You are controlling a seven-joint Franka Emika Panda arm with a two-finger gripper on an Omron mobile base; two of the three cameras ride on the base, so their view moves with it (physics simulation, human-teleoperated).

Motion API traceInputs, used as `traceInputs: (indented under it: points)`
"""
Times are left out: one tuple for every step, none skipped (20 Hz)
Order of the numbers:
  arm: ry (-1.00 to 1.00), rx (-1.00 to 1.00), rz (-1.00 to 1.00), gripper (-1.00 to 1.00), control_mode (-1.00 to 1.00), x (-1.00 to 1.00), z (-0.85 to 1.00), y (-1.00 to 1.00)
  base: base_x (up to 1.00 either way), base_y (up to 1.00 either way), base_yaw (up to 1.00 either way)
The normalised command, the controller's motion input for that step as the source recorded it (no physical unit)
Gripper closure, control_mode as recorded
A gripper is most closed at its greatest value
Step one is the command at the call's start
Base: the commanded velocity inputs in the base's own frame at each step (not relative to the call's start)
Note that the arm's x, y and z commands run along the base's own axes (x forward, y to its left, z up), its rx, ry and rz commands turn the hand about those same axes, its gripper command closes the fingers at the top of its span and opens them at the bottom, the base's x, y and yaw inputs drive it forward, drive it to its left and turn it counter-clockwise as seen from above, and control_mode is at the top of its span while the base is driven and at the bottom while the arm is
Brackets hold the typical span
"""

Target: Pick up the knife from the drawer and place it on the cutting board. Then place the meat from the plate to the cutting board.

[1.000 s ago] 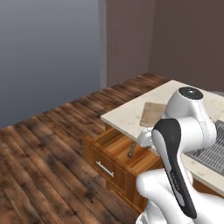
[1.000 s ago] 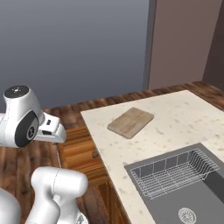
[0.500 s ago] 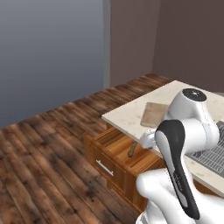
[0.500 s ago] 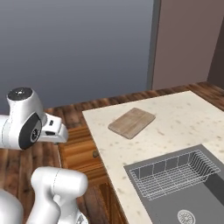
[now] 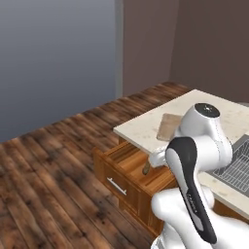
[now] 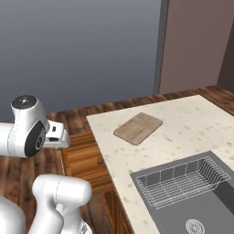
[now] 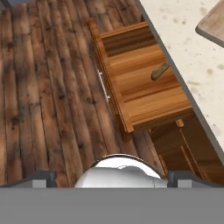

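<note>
The drawer [image 7: 140, 87] of orange-brown wood stands pulled out from under the counter, its silver bar handle [image 7: 103, 85] facing the floor side. The knife [image 7: 160, 71] lies inside; its dark wooden handle shows and the blade is hidden under the counter edge. In the base views the knife handle [image 5: 146, 168] [image 6: 99, 160] pokes out by the counter's lip. The cutting board [image 6: 138, 128] [image 5: 169, 126] lies bare on the counter. My gripper [image 7: 114, 178] hangs high above the drawer front, open, nothing between its fingertips [image 7: 43, 177]. The meat and the plate are out of view.
A pale speckled counter [image 6: 192, 128] carries the board. A sink with a wire rack [image 6: 183, 183] is set into it on the near right. Dark wooden floor [image 7: 48, 87] spreads in front of the drawer. Below the drawer, a cabinet opening [image 7: 188, 148] shows.
Both base views have shifted a little, so the camera has moved. The arm's upper joint has swung slightly. The drawer, knife and board lie as before, and the gripper stays open.
</note>
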Motion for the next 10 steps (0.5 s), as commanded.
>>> traceInputs:
  points:
    - [0.0, 0.0, 0.0, -1.0, -1.0, 0.06, -0.22, 0.36, 0.0, 0.0, 0.0]
    - [0.0, 0.0, 0.0, -1.0, -1.0, 0.13, -0.33, 0.36, 0.0, 0.0, 0.0]
    - [0.01, 0.0, -0.03, -1.0, -1.0, 0.23, -0.45, 0.54, 0.0, 0.0, 0.0]
    - [0.05, 0.0, -0.07, -1.0, -1.0, 0.31, -0.45, 0.5, 0.0, 0.0, 0.0]
    - [0.04, 0.0, -0.09, -1.0, -1.0, 0.21, -0.46, 0.55, 0.0, 0.0, 0.0]
    - [0.07, 0.0, -0.1, -1.0, -1.0, 0.26, -0.42, 0.52, 0.0, 0.0, 0.0]
    - [0.06, 0.0, -0.11, -1.0, -1.0, 0.26, -0.41, 0.51, 0.0, 0.0, 0.0]
    - [0.06, 0.0, -0.09, -1.0, -1.0, 0.31, -0.41, 0.4, 0.0, 0.0, 0.0]
    - [0.01, 0.0, -0.07, -1.0, -1.0, 0.28, -0.44, 0.34, 0.0, 0.0, 0.0]
    - [0.0, 0.0, -0.04, -1.0, -1.0, 0.38, -0.46, 0.14, 0.0, 0.0, 0.0]
